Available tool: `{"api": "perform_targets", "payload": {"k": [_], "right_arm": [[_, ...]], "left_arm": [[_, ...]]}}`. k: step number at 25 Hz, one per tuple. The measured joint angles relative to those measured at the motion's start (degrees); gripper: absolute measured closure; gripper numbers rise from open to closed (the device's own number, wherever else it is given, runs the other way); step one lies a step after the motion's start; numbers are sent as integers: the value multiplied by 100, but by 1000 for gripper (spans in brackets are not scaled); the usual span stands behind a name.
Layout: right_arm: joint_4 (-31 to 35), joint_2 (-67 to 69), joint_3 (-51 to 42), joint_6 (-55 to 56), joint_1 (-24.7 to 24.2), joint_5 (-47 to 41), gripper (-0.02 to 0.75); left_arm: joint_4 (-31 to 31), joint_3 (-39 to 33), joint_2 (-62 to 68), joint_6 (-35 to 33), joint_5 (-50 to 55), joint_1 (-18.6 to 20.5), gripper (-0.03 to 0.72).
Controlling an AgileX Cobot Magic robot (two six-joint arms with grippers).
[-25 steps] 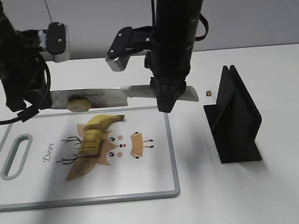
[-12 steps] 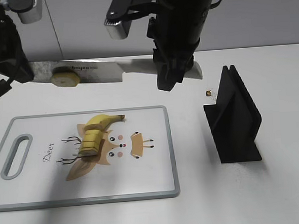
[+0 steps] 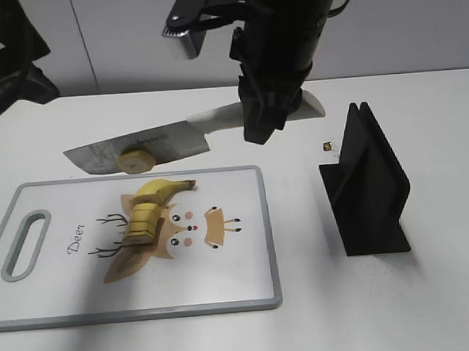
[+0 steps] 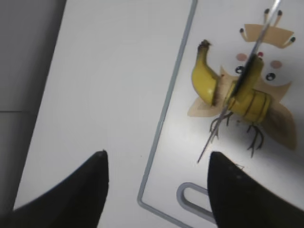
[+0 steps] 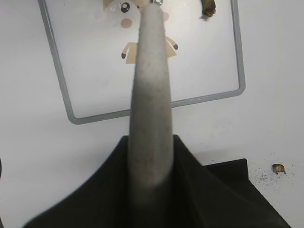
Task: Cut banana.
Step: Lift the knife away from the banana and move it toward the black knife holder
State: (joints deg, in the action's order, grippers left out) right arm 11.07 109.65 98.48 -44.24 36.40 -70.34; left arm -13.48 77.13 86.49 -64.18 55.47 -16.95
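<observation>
Right pincer (image 3: 267, 118) clamped on knife (image 3: 145, 147) handle, blade raised above board (image 3: 242, 294) with one slice (image 3: 135, 159) stuck to it, partly cut banana (image 3: 152, 203) below on the surface; cutting looks finished, likely putting the knife away next; left pincer (image 4: 154, 190) wide apart, empty.

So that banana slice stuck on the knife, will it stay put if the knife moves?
Probably yes. The slice seems to cling only by its moist cut face to the flat blade, held above the board. A hard jolt could still slide it off.
</observation>
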Motion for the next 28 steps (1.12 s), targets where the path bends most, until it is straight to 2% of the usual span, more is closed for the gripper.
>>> {"api": "perform_targets", "payload": {"k": [3, 8, 10, 11, 16, 20, 25, 28], "right_arm": [[0, -42, 0, 26, 0, 0, 578], [1, -338, 0, 663, 0, 0, 578], [11, -449, 0, 1150, 0, 0, 578], [11, -486, 0, 1374, 0, -5, 579], [166, -799, -216, 2395, 0, 1, 579], [354, -1348, -882, 2853, 0, 7, 579], [305, -2079, -1901, 4014, 0, 526, 579], [23, -2491, -2375, 4837, 0, 919, 579]], "left_arm": [[578, 0, -173, 823, -108, 0, 50], [2071, 0, -508, 3462, 328, 0, 58], [2145, 0, -634, 4173, 926, 88, 62], [1996, 0, -692, 4389, 1173, 174, 64], [730, -400, -1143, 4567, 1402, 1114, 77], [509, -1043, -1946, 4556, 1421, 1823, 92], [369, -1784, -3155, 4546, 1232, 1968, 98], [364, -2275, -3803, 4604, 1166, 1968, 99]]}}
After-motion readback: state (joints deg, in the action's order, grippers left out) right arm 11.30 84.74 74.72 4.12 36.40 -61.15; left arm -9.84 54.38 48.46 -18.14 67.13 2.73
